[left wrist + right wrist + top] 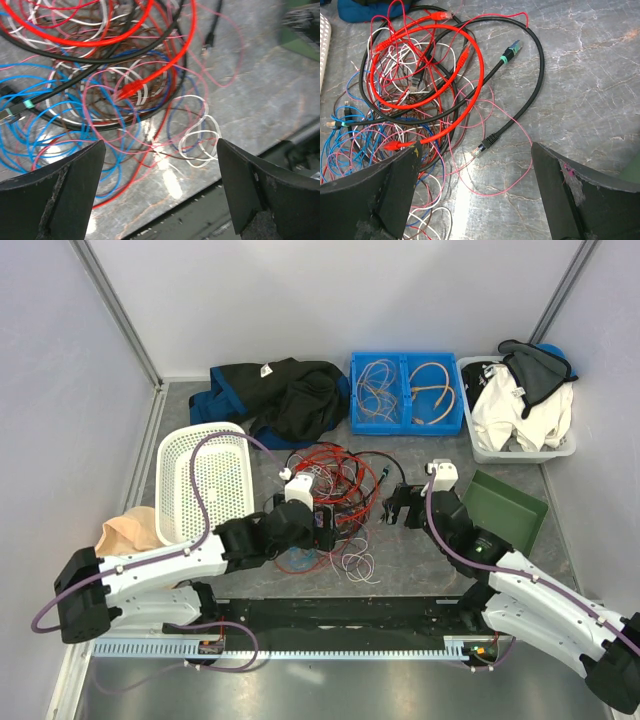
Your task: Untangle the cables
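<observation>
Black, scuffed fingers [60,195] of the left claw [160,150] fill the bottom corners of its wrist view, spread wide apart with nothing between them. Just ahead of that gap, and spreading off toward the view's left, lies the messy tangle of thin red, black, white, blue and pink cables [125,90] on the grey marbled table top [260,100]. Blue loops run up to the finger on the view's left, and a small coil of white wire [200,135] sits just ahead of the other finger. Seen from above, the left claw [322,525] hangs over the near edge of the cables [335,485].

The right claw [476,150] is likewise spread open and holds nothing. The cables [420,85] lie ahead of it, mostly toward the finger on the view's left, whose tip stands over red and blue loops. A thick black cable [541,65] arcs out ahead of the claw's middle and ends in a black plug [490,140] just ahead of the gap. A teal-collared plug [512,50] lies farther off. In the top view the right claw [398,505] stands just beside the right edge of the tangle, facing the left claw across it.

Left of the left claw stands a white plastic lattice basket [200,480], with a beige cloth [130,530] beside it. Right of the right claw lies a dark green flat tray [515,505]. Beyond the tangle are a dark crumpled jacket [285,395], a blue plastic divided bin [405,390] with pale wires in it, and a clear tub [520,453] of white and black garments.
</observation>
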`<state>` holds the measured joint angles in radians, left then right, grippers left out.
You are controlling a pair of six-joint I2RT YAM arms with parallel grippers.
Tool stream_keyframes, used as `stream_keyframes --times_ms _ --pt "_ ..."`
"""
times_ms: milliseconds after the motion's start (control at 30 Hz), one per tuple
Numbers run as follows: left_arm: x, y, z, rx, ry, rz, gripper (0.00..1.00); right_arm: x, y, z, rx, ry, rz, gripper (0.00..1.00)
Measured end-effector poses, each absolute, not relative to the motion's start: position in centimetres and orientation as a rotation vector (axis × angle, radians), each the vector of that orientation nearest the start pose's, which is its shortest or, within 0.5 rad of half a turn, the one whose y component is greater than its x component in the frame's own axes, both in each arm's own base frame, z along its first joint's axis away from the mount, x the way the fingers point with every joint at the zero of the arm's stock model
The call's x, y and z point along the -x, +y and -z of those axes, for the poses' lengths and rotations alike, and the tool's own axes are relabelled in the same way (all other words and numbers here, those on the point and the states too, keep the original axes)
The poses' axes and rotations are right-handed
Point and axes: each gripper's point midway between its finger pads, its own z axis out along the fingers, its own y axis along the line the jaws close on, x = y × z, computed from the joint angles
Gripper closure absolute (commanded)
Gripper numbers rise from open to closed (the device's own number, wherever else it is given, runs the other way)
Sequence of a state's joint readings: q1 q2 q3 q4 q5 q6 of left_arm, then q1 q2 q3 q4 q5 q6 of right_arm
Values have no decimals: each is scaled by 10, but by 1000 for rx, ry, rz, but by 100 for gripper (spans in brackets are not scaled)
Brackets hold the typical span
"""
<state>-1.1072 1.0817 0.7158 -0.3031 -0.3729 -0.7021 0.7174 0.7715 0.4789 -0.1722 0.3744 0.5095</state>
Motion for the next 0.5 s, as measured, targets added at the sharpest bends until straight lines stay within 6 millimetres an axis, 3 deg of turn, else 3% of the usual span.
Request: stream_keyframes --times_ms 200,367,500 --pt "-196 -269 -124 -217 2276 499 7 -245 155 -138 -22 2016 -414 2" --pt "-228 -272 -102 -154 2359 409 14 -242 155 -128 -12 2032 -419 2" --pt "-254 -292 -82 -171 2426 366 18 -241 155 -129 -14 2025 -424 2"
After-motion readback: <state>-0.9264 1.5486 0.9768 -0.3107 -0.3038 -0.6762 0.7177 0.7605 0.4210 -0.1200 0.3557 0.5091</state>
